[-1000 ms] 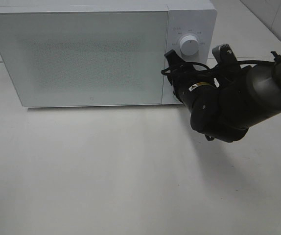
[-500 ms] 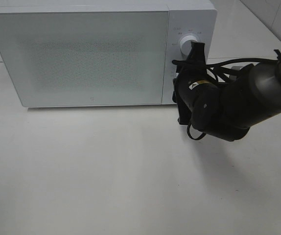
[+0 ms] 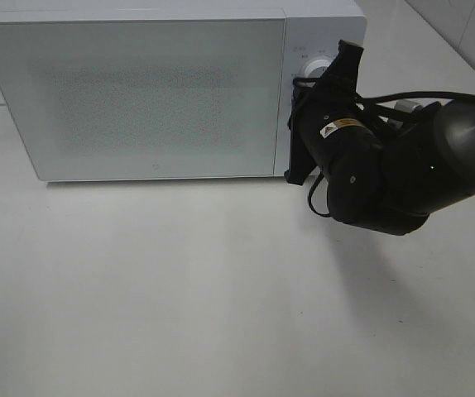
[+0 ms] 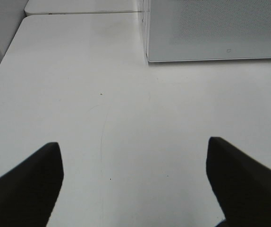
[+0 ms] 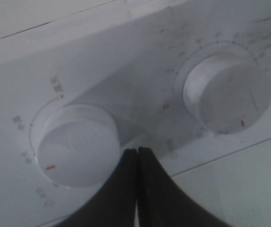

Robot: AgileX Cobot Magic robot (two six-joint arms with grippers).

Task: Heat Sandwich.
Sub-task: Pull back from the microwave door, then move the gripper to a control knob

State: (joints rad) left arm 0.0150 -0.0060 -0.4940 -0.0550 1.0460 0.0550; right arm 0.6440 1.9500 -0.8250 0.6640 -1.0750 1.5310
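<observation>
Just now the right gripper (image 5: 137, 150) had changed its job: a second earlier it hung lower on the control panel (image 3: 324, 25) with its jaws apart, and by this moment it had climbed up over the dials and its jaws had snapped fully closed. In the right wrist view they met tip to tip, holding nothing, poised in the gap between the two round dials, just beside the nearer dial (image 5: 76, 144) and apart from the farther dial (image 5: 225, 92). In my judgement that meant the setting of the timer was either about to be done by a nudge from closed jaws or was already finished; the pictures did not say which.

The left gripper (image 4: 133, 142) hung over bare desk with its jaws spread wide, empty, pointed toward the near corner of the microwave (image 3: 163, 91).

The sandwich was nowhere in view, not on the desk and not in either gripper. With the door (image 3: 97, 124) shut and its speckled window opaque, it was probably inside, though that could not be confirmed.

The desk (image 3: 179, 289) was plain white and matte, faintly scuffed, with the microwave standing along its far edge. Behind it ran a seam to another pale surface, and a tiled wall (image 3: 469, 25) showed past the far right corner.
</observation>
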